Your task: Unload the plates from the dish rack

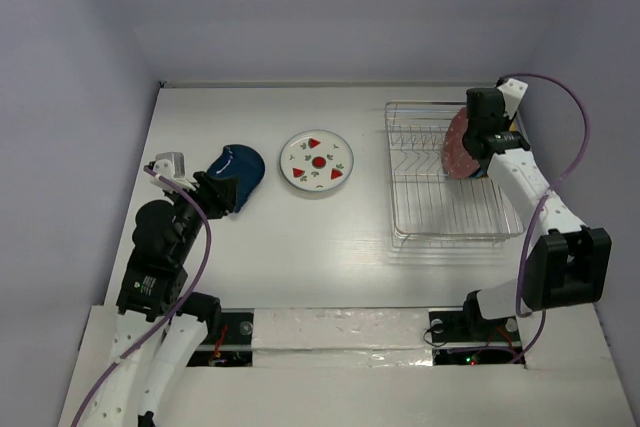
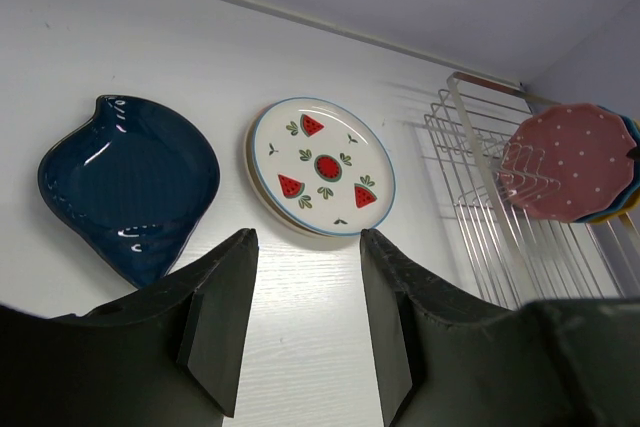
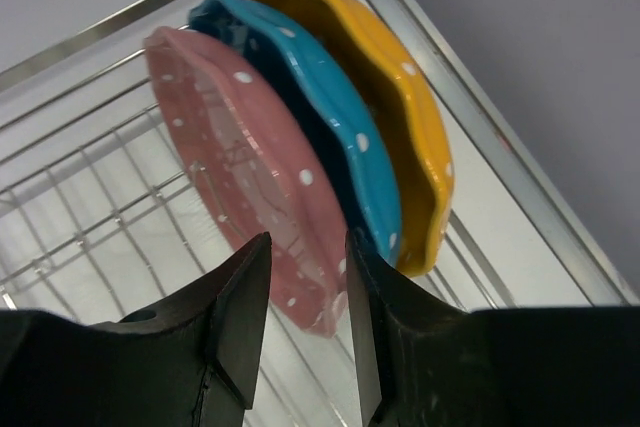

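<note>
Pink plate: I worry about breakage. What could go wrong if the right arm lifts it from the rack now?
1. The jaws straddle only the rim of the pink plate, so it could slip or swing.
2. The blue plate stands close behind it; lifting might drag or topple it.

Left gripper [image 2: 305, 247] parted, low; right gripper [image 3: 308, 247] narrowly parted, arm extended.

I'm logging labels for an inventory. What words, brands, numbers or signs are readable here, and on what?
None: no view shows readable text.
white plate: watermelon and leaf pictures only, no lettering.
pink plate: white dots only.
dish rack: bare wire, no label seen.
</note>
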Controlling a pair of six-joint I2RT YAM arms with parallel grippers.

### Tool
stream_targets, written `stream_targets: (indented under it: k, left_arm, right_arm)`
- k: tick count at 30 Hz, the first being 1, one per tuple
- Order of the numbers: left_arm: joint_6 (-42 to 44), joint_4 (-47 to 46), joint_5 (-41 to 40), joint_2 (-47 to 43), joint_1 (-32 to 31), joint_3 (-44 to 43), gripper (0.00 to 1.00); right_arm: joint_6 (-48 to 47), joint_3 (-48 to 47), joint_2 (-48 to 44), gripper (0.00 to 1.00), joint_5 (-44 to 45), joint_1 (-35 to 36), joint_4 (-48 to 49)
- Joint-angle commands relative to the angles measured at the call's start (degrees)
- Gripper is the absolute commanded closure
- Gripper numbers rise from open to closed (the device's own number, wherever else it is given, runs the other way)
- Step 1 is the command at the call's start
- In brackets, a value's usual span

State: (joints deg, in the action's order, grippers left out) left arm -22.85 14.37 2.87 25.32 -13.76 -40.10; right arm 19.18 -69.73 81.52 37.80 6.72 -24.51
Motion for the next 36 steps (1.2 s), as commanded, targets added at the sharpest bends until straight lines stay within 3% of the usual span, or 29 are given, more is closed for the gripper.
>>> stream_targets:
  k: [1, 12, 23, 26, 30, 36]
  left_arm:
    - [0.61, -2.51, 0.38, 0.08, 0.4, 0.11, 0.58]
    - [0.62, -2.51, 0.2, 0.43, -0.13, 0.11, 0.58]
    - [0.61, -2.5, 0.03, 0.43, -0.13, 0.02, 0.58]
    - [0.53, -2.5, 0.03, 0.43, -0.13, 0.02, 0.58]
    - [0.53, -2.42, 0.11, 0.43, -0.13, 0.11, 0.58]
    - [0.53, -2.51, 0.03, 0.43, -0.13, 0.02, 0.58]
  right_arm:
    - [-1.51, -3.04, 0.92, 0.59, 1.66, -1.54, -0.36]
    - [-3.18, -7.96, 9.8, 0.58, 0.43, -3.21, 0.43]
    - [-5.38, -6.56, 14.73, 0.59, 1.75, -3.21, 1.22]
    - [-5.82, -5.68, 11.4, 0.7, 1.31, -3.21, 2.01]
    - [-6.0, -4.54, 6.03, 1.0, 0.52, -3.21, 2.19]
    - [-7.22, -4.09, -2.04, 1.0, 1.04, -1.36, 3.77]
